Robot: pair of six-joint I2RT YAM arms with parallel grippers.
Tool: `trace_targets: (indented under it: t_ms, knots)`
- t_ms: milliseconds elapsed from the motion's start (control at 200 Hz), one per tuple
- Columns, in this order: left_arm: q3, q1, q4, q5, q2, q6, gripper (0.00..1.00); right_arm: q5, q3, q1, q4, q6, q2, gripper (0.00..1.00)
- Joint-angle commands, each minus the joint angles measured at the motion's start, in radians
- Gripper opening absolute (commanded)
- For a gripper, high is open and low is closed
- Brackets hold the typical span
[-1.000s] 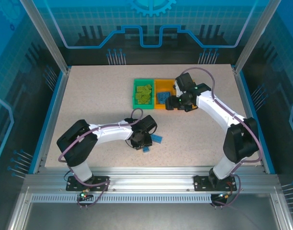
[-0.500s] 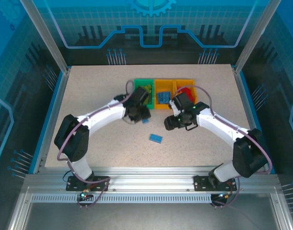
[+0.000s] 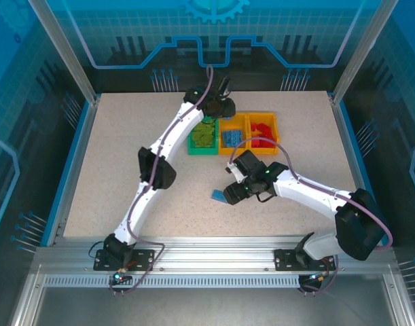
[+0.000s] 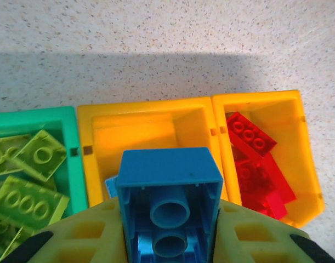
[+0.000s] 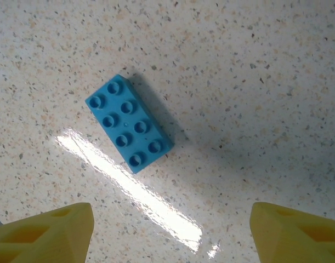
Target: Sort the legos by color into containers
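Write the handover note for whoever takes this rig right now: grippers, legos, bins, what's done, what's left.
Left gripper: jaws shut on the held blue lego, above the middle bin.
Right gripper: jaws open and empty, over the loose blue lego lying studs-up on the table.
Done: green legos are in the green bin, blue legos in the middle bin, red legos in the right bin.
Left: release the held blue lego into the middle bin, then pick up the loose blue lego and bin it there too.
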Motion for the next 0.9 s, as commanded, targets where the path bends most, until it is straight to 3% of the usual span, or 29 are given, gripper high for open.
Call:
trace_targets:
  t_ms: [0, 175, 310, 455, 540, 895]
  knots:
    - [0.175, 0.014, -0.221, 0.049, 0.094, 0.012, 0.3, 0.001, -0.011, 0.012, 0.025, 0.008, -0.028, 0.76]
    - [0.15, 0.008, -0.196, 0.088, 0.105, -0.003, 0.34, -0.017, -0.031, 0.03, 0.028, 0.001, -0.01, 0.77]
    - [0.152, 0.009, -0.2, 0.083, 0.102, -0.003, 0.46, 0.0, -0.023, 0.072, 0.024, -0.041, 0.03, 0.77]
    - [0.157, 0.008, -0.225, 0.083, 0.099, 0.006, 0.73, 0.029, 0.053, 0.127, -0.003, -0.1, 0.108, 0.77]
    - [0.173, 0.007, -0.241, 0.084, 0.1, 0.013, 0.98, 0.057, 0.08, 0.155, -0.008, -0.136, 0.155, 0.78]
    - [0.207, 0.004, -0.316, 0.06, 0.052, 0.055, 0.99, 0.05, 0.226, 0.162, -0.019, -0.291, 0.362, 0.77]
